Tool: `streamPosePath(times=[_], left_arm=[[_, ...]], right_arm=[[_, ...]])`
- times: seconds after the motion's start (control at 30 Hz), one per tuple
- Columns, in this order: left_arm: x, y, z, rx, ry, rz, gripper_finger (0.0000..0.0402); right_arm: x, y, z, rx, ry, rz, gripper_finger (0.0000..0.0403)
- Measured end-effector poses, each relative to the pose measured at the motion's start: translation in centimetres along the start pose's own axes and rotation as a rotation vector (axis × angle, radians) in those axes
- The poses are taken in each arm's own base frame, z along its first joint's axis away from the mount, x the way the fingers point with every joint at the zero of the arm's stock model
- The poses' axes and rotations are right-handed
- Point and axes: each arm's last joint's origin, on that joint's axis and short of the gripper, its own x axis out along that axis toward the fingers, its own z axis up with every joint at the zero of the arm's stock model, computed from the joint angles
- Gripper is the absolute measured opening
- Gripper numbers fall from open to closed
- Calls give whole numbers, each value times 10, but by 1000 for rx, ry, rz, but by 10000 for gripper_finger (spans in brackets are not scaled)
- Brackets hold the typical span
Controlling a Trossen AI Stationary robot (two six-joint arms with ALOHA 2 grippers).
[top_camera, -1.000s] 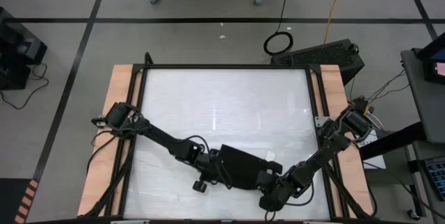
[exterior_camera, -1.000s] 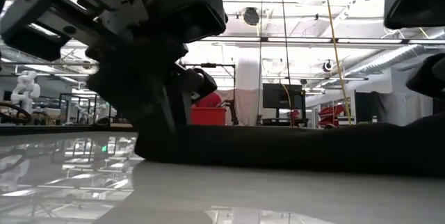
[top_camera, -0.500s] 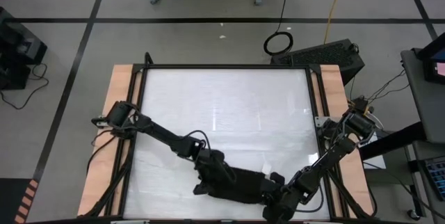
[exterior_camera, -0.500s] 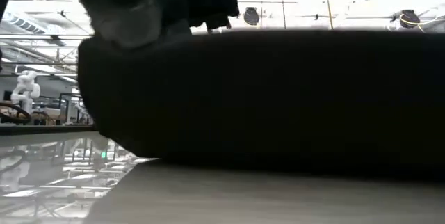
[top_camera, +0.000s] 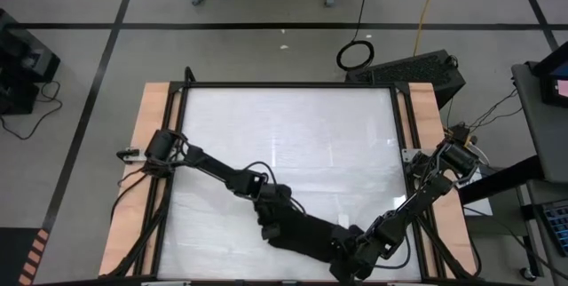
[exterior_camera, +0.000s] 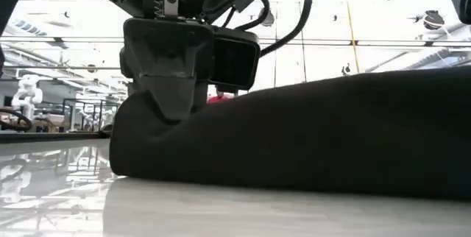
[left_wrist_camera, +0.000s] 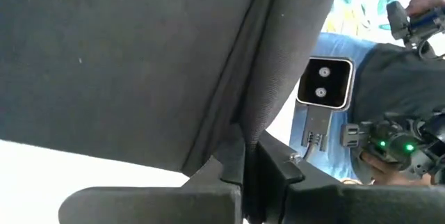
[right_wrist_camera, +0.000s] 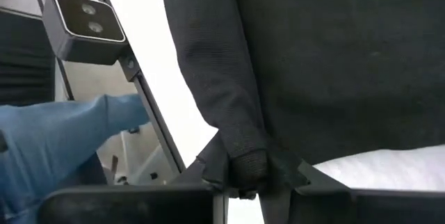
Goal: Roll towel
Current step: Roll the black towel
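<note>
Your towel [top_camera: 306,233] lies as a folded black band near the counter [top_camera: 284,135] edge at 6 o'clock — it runs from about 7 o'clock to 5 o'clock in the high view. Your left pincer [top_camera: 271,226] is clamped tight on the band's 9 o'clock end; its wrist view shows a fold of cloth squeezed between the fingers [left_wrist_camera: 229,165]. Your right pincer [top_camera: 348,252] is pinched on the 3 o'clock end, a bunched edge caught between its fingers [right_wrist_camera: 215,165]. In the low view the towel [exterior_camera: 309,138] sits on the glossy counter [exterior_camera: 73,207] with the left pincer [exterior_camera: 173,101] gripping it from above — cloth spans most of that view's width.
</note>
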Motion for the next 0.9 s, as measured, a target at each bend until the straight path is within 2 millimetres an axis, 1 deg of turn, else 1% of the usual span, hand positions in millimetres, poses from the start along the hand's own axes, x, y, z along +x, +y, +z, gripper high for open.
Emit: streamPosePath(times=[0.3, 0.6, 0.7, 0.9], left_arm=[[3, 2, -2, -43, -9, 33, 17], [3, 6, -5, -74, 2, 77, 17], [3, 6, -5, -75, 3, 77, 17], [2, 7, -8, -90, 28, 89, 17]], right_arm=[[0, -3, 1, 113, -60, -27, 38], [-1, -5, 2, 154, -157, -42, 42], [-1, -5, 2, 158, -162, -48, 61], [-3, -8, -4, 150, -140, -80, 119]])
